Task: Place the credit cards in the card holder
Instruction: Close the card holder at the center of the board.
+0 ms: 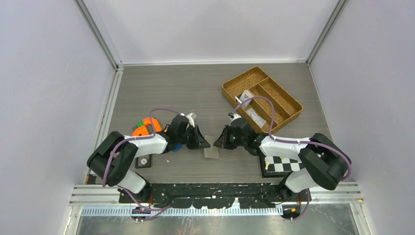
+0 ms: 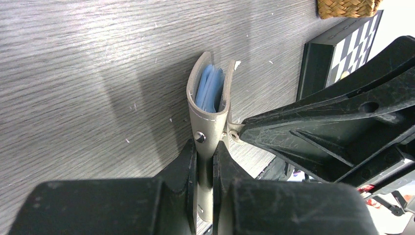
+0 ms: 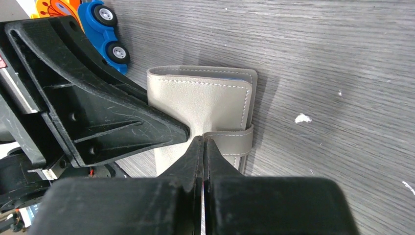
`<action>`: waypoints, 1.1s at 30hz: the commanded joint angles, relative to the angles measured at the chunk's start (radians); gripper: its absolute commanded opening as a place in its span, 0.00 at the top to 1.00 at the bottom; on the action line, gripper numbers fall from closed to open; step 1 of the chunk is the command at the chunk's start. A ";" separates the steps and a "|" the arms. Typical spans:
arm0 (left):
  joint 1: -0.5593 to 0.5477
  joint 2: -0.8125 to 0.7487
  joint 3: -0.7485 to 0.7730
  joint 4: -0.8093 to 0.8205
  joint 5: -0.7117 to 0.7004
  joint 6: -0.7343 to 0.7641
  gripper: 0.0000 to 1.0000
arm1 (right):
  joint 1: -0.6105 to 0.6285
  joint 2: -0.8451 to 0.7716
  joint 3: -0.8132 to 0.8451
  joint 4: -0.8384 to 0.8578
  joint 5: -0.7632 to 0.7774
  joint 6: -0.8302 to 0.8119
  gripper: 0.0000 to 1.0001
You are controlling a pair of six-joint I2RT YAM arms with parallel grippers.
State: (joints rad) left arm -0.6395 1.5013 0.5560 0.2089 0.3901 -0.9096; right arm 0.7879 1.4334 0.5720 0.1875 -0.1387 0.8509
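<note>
Left gripper (image 2: 204, 152), filling the bottom of its wrist view, is clamped shut on one end of the card holder (image 2: 208, 120). The holder is seen edge-on at frame centre, its grey covers bowed slightly apart so the light blue pockets show between them. This grip seems meant to steady the holder while the other arm works on it.

From the right of that frame, the right gripper (image 2: 237, 131) touches the holder's side beside a metal snap stud (image 2: 199, 137). In the right wrist view its jaws are closed on the end of the holder's snap tab. Their tip rests at lower centre where the snap tab (image 3: 230, 138) wraps over the cover, probably to pull it open.

No loose credit cards can be made out, and whether any sit inside the pockets is hidden. In the top view the holder is at table centre between both arms, with a wicker basket (image 1: 262, 98) at upper right.
</note>
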 commanded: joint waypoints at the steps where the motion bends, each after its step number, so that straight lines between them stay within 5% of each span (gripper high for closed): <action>1: -0.002 0.022 -0.014 -0.109 -0.060 0.060 1.00 | -0.001 0.022 0.004 0.046 -0.029 0.007 0.99; 33: -0.003 0.027 -0.006 -0.110 -0.056 0.058 1.00 | 0.001 0.023 0.027 0.019 -0.013 -0.012 1.00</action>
State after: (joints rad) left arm -0.6395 1.5013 0.5568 0.2077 0.3897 -0.9089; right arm 0.7853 1.4452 0.5724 0.1646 -0.1364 0.8371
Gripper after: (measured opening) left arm 0.079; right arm 0.020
